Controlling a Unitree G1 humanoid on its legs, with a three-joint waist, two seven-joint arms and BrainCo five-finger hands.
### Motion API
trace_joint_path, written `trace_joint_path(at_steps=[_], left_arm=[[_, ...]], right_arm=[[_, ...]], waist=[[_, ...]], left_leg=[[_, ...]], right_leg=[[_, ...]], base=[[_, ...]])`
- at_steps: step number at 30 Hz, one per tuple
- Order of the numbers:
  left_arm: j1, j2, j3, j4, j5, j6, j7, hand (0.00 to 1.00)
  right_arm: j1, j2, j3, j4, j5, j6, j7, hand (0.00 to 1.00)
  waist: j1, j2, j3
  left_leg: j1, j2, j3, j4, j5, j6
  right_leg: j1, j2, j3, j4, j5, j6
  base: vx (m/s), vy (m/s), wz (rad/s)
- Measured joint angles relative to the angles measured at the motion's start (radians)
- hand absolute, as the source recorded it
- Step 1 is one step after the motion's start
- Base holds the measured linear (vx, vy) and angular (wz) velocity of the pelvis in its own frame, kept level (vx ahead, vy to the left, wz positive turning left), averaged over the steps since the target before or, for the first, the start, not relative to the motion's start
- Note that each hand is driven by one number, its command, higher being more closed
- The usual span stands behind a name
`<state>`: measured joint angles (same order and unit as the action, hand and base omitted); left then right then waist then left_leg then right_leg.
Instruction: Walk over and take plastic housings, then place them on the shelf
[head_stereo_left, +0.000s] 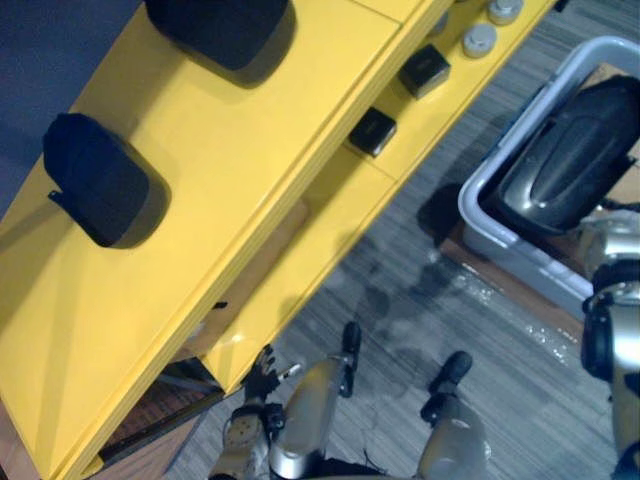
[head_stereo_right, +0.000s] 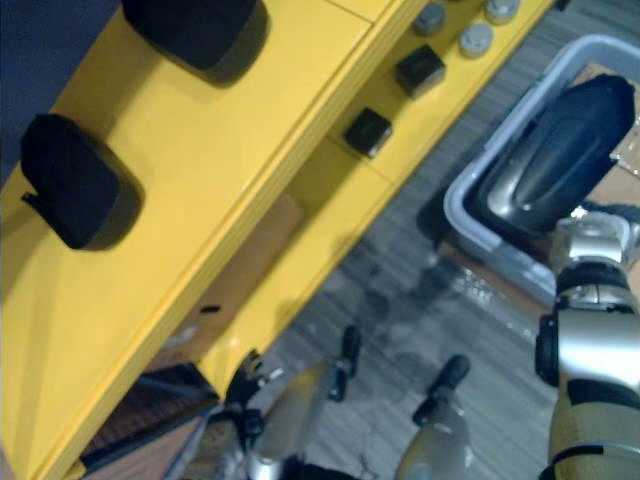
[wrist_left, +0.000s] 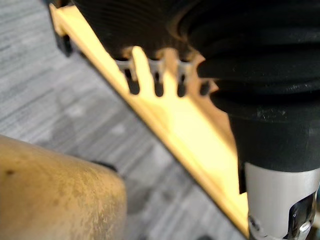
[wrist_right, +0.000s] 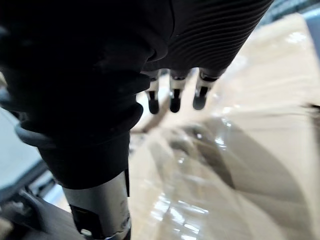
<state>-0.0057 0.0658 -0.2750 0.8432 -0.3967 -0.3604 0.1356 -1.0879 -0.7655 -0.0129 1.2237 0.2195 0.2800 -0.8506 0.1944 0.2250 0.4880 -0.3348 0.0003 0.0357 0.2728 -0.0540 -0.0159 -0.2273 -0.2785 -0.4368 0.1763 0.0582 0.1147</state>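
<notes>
Black plastic housing (head_stereo_left: 570, 150) lies in the grey bin (head_stereo_left: 510, 250) at the right of the frame. A second housing (head_stereo_left: 95, 180) and a third housing (head_stereo_left: 225, 30) sit on the yellow shelf (head_stereo_left: 250, 170), upper left. The shell is probably light, stiff and slippery, and is best taken across its long edges. Left hand (wrist_left: 142, 70) and right hand (wrist_right: 172, 95) have their fingers relaxed and hold nothing.

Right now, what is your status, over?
Left hand open, low by shelf edge. Right hand open, beside bin. One housing in bin, two housings on shelf. No obstacle seen at bin.
</notes>
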Motion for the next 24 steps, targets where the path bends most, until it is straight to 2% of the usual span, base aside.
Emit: trace_joint_path(at_steps=[4, 10, 13, 15, 17, 24], left_arm=[[0.006, 0.0, 0.019, -0.001, 0.0, 0.0, -0.029, 0.0], [0.043, 0.005, 0.027, -0.023, -0.037, 0.001, -0.037, 0.0], [0.055, 0.007, 0.028, -0.036, -0.065, 0.014, -0.042, 0.0], [0.057, 0.008, 0.027, -0.036, -0.068, 0.027, -0.044, 0.0], [0.057, 0.01, 0.027, -0.036, -0.069, 0.037, -0.053, 0.0], [0.054, 0.009, 0.028, -0.036, -0.069, 0.031, -0.08, 0.0]], right_arm=[[-0.01, -0.024, -0.004, 0.0, 0.0, -0.013, -0.067, 0.0], [-0.026, -0.056, -0.008, -0.024, -0.001, -0.077, -0.135, 0.0], [-0.031, -0.08, -0.019, -0.081, -0.03, -0.121, -0.134, 0.0], [-0.037, -0.08, -0.017, -0.091, -0.03, -0.138, -0.106, 0.0], [-0.037, -0.077, 0.002, -0.114, -0.028, -0.156, 0.001, 0.0], [-0.03, -0.024, 0.047, -0.105, -0.014, -0.142, 0.157, 0.0]], waist=[[-0.004, -0.001, 0.0], [-0.024, -0.004, 0.003], [-0.029, -0.005, 0.004], [-0.035, -0.005, 0.003], [-0.042, -0.005, 0.003], [-0.028, -0.004, 0.003]], left_leg=[[0.002, 0.002, -0.001, 0.012, -0.002, 0.0], [0.042, 0.008, 0.007, 0.016, -0.006, 0.001], [0.057, 0.016, 0.023, 0.012, -0.006, 0.0], [0.068, 0.018, 0.027, 0.007, -0.006, 0.0], [0.072, 0.021, 0.028, -0.011, 0.002, -0.007], [0.062, 0.022, 0.023, -0.026, 0.007, -0.009]], right_leg=[[0.008, 0.001, -0.001, 0.004, -0.001, -0.002], [0.043, 0.005, 0.005, 0.003, -0.006, -0.006], [0.048, 0.013, 0.022, -0.004, -0.007, -0.009], [0.055, 0.015, 0.026, -0.011, -0.007, -0.009], [0.052, 0.019, 0.024, -0.015, -0.003, -0.003], [0.041, 0.02, 0.016, -0.014, -0.002, -0.004]], base=[[0.0, 0.0, 0.0], [-0.04, 0.012, -0.06], [-0.04, 0.006, -0.16], [-0.02, 0.005, -0.14], [0.0, -0.002, -0.02], [0.04, 0.001, 0.04]])
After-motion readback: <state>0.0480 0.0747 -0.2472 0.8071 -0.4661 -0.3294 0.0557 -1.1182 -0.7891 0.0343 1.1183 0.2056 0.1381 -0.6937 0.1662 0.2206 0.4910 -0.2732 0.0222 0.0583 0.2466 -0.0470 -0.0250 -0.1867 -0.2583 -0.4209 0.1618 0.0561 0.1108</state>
